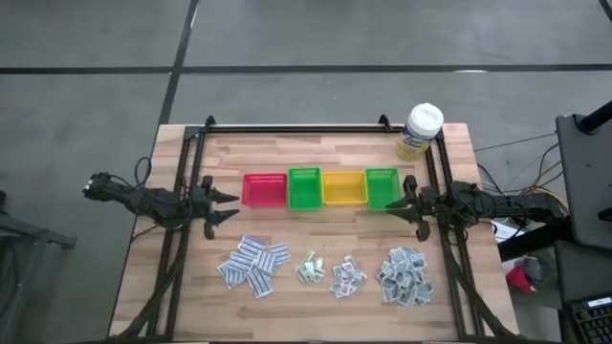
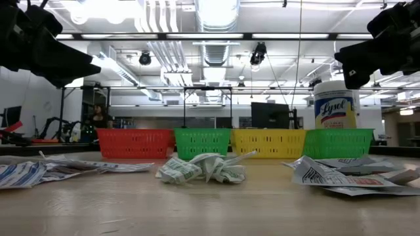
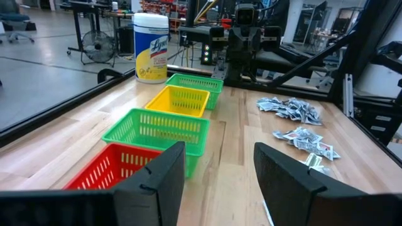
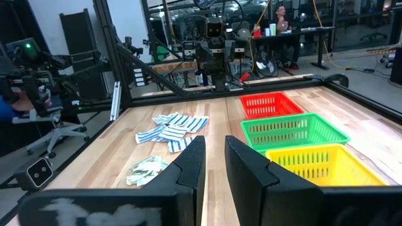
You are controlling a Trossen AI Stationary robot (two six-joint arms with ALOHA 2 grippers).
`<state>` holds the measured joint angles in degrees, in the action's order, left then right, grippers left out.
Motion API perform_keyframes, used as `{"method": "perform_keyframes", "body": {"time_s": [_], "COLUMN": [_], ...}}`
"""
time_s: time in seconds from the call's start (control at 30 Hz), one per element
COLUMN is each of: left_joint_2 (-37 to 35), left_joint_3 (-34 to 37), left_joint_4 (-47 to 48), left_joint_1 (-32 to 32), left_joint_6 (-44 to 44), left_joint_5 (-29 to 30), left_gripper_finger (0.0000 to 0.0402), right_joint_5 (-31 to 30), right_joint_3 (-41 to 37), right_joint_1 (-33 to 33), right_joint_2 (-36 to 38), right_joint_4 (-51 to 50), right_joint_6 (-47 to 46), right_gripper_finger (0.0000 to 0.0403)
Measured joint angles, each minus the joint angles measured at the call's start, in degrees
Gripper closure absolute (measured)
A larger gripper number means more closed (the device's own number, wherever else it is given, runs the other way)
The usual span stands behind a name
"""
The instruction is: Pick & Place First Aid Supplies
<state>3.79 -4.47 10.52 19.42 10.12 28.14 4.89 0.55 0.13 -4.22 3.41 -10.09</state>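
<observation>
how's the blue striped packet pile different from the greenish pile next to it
The pile of flat white paper packets with blue stripes is wider and spread out, its long strips lying flat and fanned. The small pile of white packets with green print is far smaller, its packets crumpled and bunched. Both rest on the wooden table in front of the plastic bins, untouched by either tool.

A grey concrete floor [image 1: 86,86] crossed by dark seam lines surrounds the wooden table [image 1: 316,158]. Beyond the table, the ceiling carries white ducts [image 2: 216,16] and bright strip lights [image 2: 282,36]. Desks [image 4: 301,34], a fan [image 3: 100,45] and a black monitor [image 2: 269,115] stand farther back.
</observation>
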Motion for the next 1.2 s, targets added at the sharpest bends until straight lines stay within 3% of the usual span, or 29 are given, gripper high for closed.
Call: {"method": "perform_keyframes", "body": {"time_s": [1.2], "left_joint_2": [0.0], "left_joint_3": [0.0], "left_joint_4": [0.0], "left_joint_1": [0.0], "left_joint_6": [3.8], "left_joint_5": [0.0], "left_gripper_finger": [0.0213], "right_joint_5": [0.0], "right_joint_3": [0.0], "right_joint_1": [0.0], "right_joint_2": [0.0], "right_joint_4": [0.0], "right_joint_6": [0.2], "right_gripper_finger": [0.0346]}}
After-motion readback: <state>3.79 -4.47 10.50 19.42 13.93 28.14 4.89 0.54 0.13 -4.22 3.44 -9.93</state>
